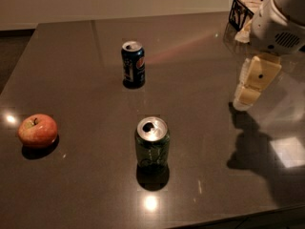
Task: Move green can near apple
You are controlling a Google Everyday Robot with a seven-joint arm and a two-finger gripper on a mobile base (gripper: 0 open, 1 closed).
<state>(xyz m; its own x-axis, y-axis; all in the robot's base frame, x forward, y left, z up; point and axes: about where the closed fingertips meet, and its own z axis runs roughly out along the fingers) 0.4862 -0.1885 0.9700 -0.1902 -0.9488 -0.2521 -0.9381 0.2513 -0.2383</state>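
Your gripper (244,98) hangs over the right side of the table (76,51) (fully open), the upright green can (152,146) well to its left and lower in view, the apple (38,130) farther left.

Tool (244,98) downward at far right

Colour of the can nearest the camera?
Dark green can, silver top, in camera view; pincer hangs right of it.

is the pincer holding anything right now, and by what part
Nothing is held: the pincer hangs above the right side of the table, well apart from the green can, which stands alone.
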